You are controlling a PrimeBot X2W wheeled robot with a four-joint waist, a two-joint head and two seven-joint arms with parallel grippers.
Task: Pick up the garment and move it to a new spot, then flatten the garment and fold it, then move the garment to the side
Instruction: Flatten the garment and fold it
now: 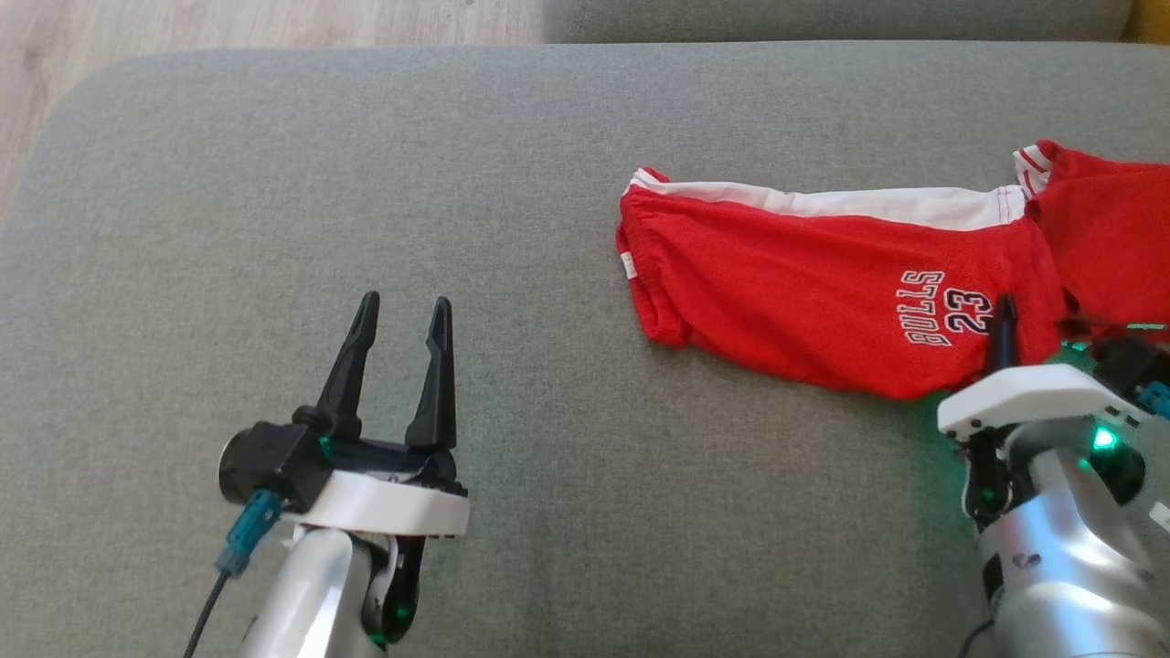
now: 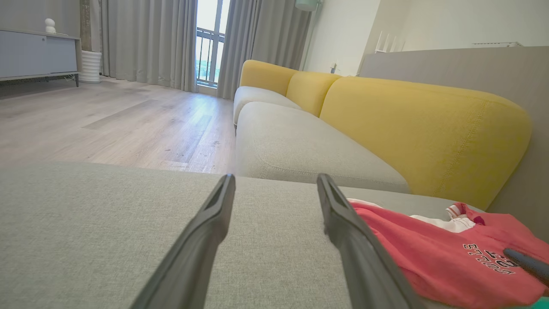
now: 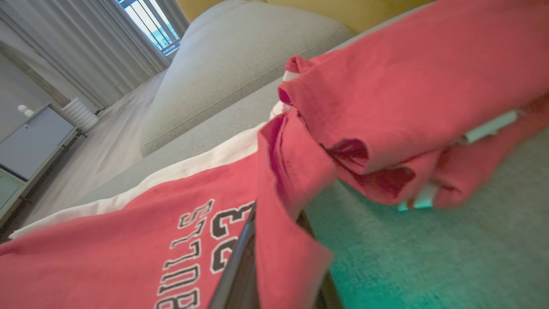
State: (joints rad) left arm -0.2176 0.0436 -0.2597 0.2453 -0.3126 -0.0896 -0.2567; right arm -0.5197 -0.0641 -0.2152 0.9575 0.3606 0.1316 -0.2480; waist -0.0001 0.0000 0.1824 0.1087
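The garment (image 1: 804, 283) is a pair of red shorts with a white side stripe and "BULLS 23" print, lying on the grey sofa cushion (image 1: 366, 164) at the right. My right gripper (image 1: 1005, 320) is shut on the garment's lower hem by the print; the right wrist view shows red cloth (image 3: 283, 240) pinched between the fingers, with more red cloth (image 3: 407, 98) bunched beyond. Well to the left of the garment, my left gripper (image 1: 402, 315) hovers open over bare cushion. In the left wrist view its fingers (image 2: 214, 223) spread apart and the garment (image 2: 437, 253) lies to the right.
The cushion's far edge meets wooden floor (image 1: 228, 23) at the upper left. Beyond lie another grey seat (image 2: 300, 146) and yellow backrests (image 2: 420, 128). A cabinet (image 2: 34, 53) and curtains (image 2: 146, 38) stand across the room.
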